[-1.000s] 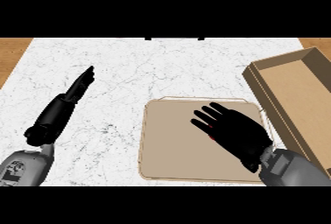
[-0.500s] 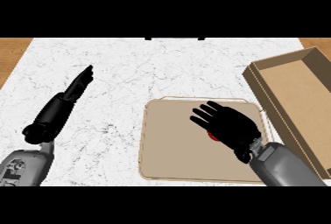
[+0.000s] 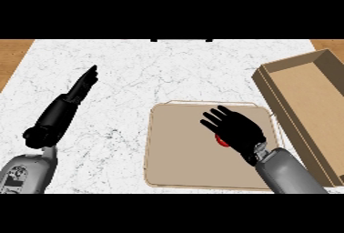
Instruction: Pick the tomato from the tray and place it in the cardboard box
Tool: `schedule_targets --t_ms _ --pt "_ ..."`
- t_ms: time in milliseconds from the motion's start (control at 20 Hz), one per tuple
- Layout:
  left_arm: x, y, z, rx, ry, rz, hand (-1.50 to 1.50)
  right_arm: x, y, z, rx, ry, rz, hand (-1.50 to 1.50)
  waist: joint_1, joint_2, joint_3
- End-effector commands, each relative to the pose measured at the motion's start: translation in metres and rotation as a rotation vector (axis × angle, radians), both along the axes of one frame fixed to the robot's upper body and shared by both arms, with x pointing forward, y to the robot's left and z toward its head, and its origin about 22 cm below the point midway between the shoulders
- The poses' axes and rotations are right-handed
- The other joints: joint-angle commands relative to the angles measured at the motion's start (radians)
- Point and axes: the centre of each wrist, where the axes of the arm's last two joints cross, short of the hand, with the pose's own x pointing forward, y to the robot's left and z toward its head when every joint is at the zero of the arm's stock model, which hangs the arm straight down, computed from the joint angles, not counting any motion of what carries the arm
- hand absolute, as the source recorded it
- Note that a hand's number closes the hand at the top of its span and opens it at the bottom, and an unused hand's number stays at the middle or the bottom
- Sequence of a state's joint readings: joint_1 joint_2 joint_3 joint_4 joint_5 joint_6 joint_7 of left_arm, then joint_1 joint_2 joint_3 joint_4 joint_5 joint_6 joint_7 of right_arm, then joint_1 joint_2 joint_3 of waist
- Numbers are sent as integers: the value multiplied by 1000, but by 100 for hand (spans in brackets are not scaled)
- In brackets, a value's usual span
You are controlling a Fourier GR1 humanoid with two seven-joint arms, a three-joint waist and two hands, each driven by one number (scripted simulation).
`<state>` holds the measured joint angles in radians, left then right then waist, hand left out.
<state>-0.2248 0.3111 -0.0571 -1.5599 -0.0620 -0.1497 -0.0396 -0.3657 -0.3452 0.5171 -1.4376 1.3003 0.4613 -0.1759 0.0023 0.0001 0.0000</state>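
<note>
**Right hand sits lower over the tomato on the tray**

The right hand (image 3: 234, 129) is above the tan tray (image 3: 181, 154). Its fingers are spread and bend down a little. They are not closed around anything. A small bit of the red tomato (image 3: 220, 141) peeks out on the left side of the palm. The hand hides most of the tomato. The tomato is on the tray, toward the tray's right side. I cannot tell if the hand is touching it.

One second ago, the hand was flat and stretched out over the tray, and only a tiny bit of the tomato could be seen. Half a second ago, the fingers began to bend and a little more red showed. Now the hand looks about the same as then, only drawn in a bit more toward the tomato. The grey arm behind it comes in from the bottom right.

The cardboard box (image 3: 306, 98) is on the right side of the white marble surface (image 3: 148, 68), just beside the tray. It is open at the top. It lies at a slant. It has not moved.

The left hand (image 3: 84, 83) rests on the left part of the surface, well apart from the tray. Its fingers are straight and point away from the robot. It is in the same place as before.
</note>
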Motion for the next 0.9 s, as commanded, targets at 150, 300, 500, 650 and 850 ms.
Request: schedule_targets --t_ms 150,300,500,650,850 --pt "4 25 0 -15 0 -7 0 13 -23 -20 -4 35 -12 -150 0 1 0" --pt "3 -9 -23 6 -7 -11 0 19 5 -27 -17 42 54 150 0 1 0" --pt "10 10 -1 1 3 -11 0 31 4 -33 56 -16 167 150 6 3 0" --pt "-1 15 -9 1 -6 -7 0 21 -1 -29 93 -55 187 150 1 0 0" --pt "-2 16 -12 9 2 2 0 20 -8 -24 135 -110 239 150 -1 0 0"
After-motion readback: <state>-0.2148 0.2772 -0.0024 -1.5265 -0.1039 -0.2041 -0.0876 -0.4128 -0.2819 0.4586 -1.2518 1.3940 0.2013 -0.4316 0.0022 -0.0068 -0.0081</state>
